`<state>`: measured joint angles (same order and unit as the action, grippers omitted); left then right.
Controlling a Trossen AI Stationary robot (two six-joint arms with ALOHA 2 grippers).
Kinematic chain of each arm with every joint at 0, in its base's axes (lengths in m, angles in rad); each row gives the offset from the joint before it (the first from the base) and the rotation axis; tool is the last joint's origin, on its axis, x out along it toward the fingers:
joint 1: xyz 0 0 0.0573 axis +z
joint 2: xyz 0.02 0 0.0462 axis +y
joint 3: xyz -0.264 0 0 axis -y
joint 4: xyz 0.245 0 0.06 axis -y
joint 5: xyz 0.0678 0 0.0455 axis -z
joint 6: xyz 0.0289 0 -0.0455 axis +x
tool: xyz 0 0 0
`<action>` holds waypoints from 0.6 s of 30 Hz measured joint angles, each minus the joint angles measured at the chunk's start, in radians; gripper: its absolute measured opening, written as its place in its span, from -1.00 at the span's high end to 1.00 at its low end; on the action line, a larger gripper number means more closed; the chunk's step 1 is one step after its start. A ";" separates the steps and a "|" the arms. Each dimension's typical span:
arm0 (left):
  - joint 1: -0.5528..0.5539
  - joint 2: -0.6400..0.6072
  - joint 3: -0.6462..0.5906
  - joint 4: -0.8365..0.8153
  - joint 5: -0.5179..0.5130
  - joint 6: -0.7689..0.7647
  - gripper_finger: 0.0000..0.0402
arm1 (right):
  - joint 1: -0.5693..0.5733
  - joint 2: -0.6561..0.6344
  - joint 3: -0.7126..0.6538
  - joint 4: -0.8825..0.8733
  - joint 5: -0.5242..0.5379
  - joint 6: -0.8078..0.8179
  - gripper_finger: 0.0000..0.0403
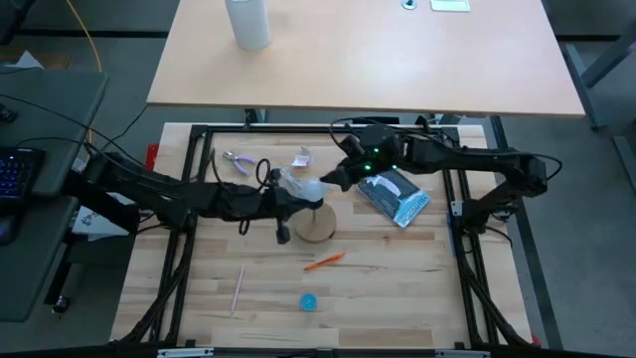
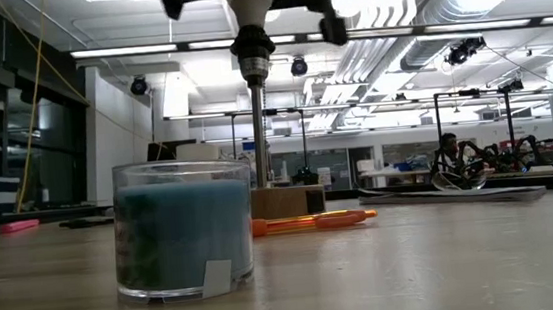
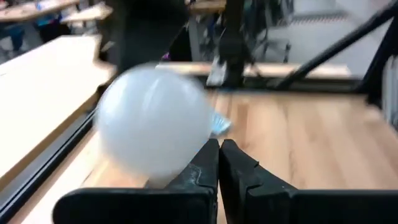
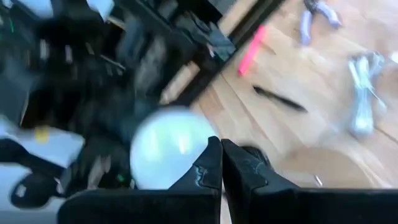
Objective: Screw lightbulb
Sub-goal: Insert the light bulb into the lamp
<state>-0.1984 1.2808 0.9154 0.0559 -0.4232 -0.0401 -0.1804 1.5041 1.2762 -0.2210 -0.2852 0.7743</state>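
Note:
The white lightbulb (image 1: 304, 189) stands upright, its grey screw base (image 2: 252, 61) on top of a thin post (image 2: 258, 137) that rises from the round wooden base (image 1: 317, 228). My left gripper (image 3: 219, 157) is shut and reaches in from the table's left, with the bulb's globe (image 3: 154, 123) right beside its fingers. My right gripper (image 4: 221, 157) is shut and reaches in from the right, with the globe (image 4: 169, 154) beside its fingers too. Both also show in the high view, the left gripper (image 1: 285, 202) and the right gripper (image 1: 331, 181). My left gripper is shut, and the outer side of one finger (image 3: 198, 169) lies at the lower side of the bulb's globe (image 3: 177, 163), coming level from the table's left. I cannot tell whether it touches the glass. My right gripper is shut, and the outer side of one finger (image 4: 200, 169) lies at the globe's side (image 4: 186, 163), slanting in from the far right. I cannot tell whether it touches.
An orange pen (image 1: 324, 262), a thin wooden stick (image 1: 238, 287) and a small clear tub with blue contents (image 1: 309, 301) lie near the front. Pliers (image 1: 237, 161), a crumpled clear wrapper (image 1: 301, 157) and a blue-grey packet (image 1: 394, 196) lie at the back. A large white cylinder (image 1: 247, 22) stands on the far table.

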 joint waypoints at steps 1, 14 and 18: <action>0.000 -0.018 0.000 -0.044 -0.005 0.000 1.00 | 0.002 -0.019 0.000 -0.044 0.000 -0.011 1.00; 0.014 -0.238 -0.001 -0.383 -0.184 -0.031 1.00 | 0.021 -0.176 0.000 -0.265 0.158 -0.058 1.00; 0.015 -0.191 -0.001 -0.223 -0.054 -0.077 1.00 | -0.011 -0.131 0.000 -0.184 0.145 -0.068 1.00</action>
<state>-0.1834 1.0900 0.9146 -0.1676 -0.4771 -0.1168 -0.1919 1.3726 1.2762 -0.4046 -0.1403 0.7059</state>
